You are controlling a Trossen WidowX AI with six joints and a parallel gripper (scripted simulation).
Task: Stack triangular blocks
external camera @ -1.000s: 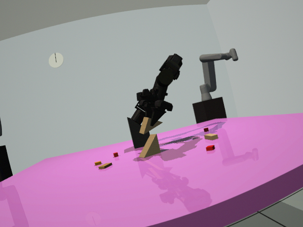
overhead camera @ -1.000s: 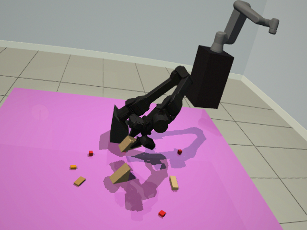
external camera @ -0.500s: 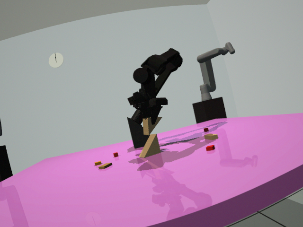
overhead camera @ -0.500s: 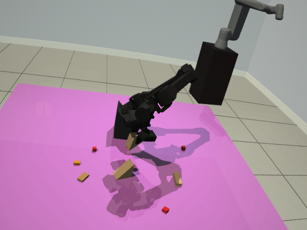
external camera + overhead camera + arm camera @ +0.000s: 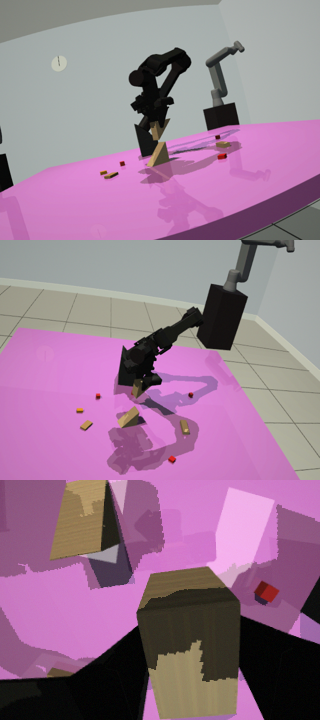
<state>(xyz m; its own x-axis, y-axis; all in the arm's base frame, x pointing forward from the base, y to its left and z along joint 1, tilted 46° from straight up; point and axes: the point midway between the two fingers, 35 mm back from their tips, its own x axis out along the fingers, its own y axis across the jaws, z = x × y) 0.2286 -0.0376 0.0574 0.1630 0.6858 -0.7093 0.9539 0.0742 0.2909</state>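
One triangular block (image 5: 129,418) (image 5: 160,156) (image 5: 80,522) rests on the pink table, its sloped face up and facing left in the exterior view. My gripper (image 5: 142,385) (image 5: 155,124) (image 5: 186,623) is shut on the other triangular block (image 5: 137,388) (image 5: 155,131) (image 5: 190,655), one finger on each side. The held block is in the air, narrow edge down, and appears behind the resting block in the top view. The two blocks are apart. In the wrist view the resting block is at the upper left; the fingers partly hide the held block's sides.
Red cubes (image 5: 98,396) (image 5: 190,394) (image 5: 172,459) (image 5: 267,591) lie around the blocks. An orange block (image 5: 79,410) (image 5: 103,172) and a flat tan block (image 5: 86,425) (image 5: 111,175) lie left. Another tan block (image 5: 184,427) (image 5: 222,144) lies right. The dark arm base stands behind.
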